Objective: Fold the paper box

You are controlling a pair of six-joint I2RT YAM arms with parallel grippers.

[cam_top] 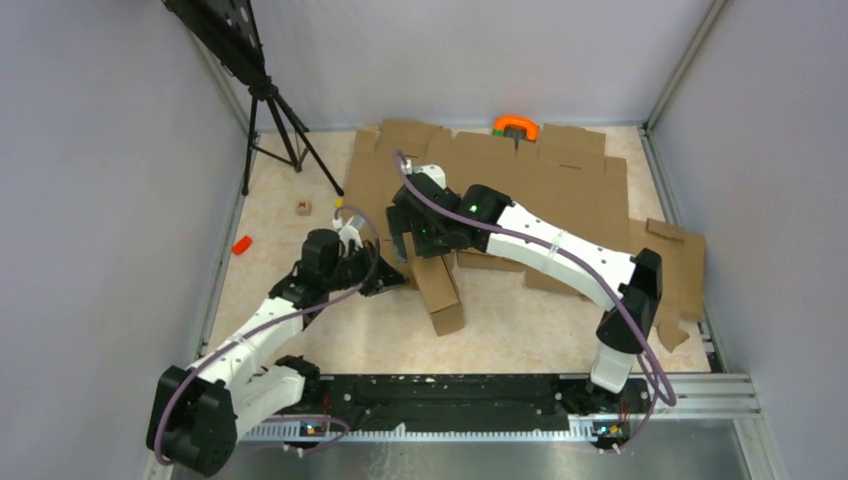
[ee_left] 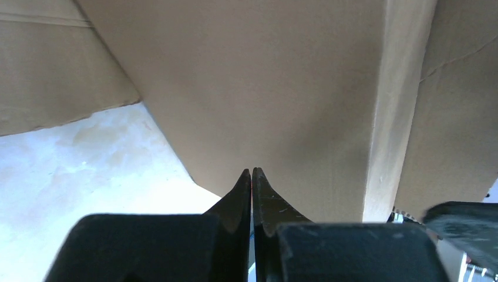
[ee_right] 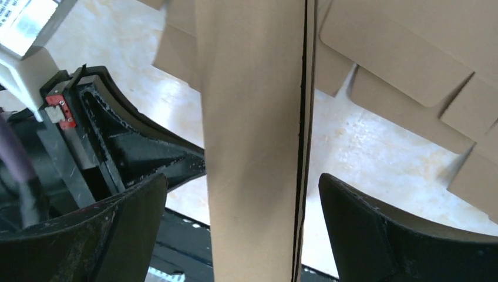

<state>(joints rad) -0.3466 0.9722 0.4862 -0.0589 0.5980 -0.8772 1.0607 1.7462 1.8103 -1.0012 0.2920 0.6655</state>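
Item: the paper box [cam_top: 438,292], plain brown cardboard, partly folded.
Shape: long and narrow from above, made up of a broad smooth panel [ee_left: 264,88] and a narrow side wall [ee_left: 393,111] joined along a crease.
Layers: a dark seam ran down one edge of the narrow face [ee_right: 252,147], where a second layer lay close against it.
Pose: panels raised, near end down on the counter [cam_top: 520,335].
Place: mid-counter, between the left tool [ee_left: 251,174], tips together at the broad panel, and the right tool [ee_right: 244,182], fingers spread either side.
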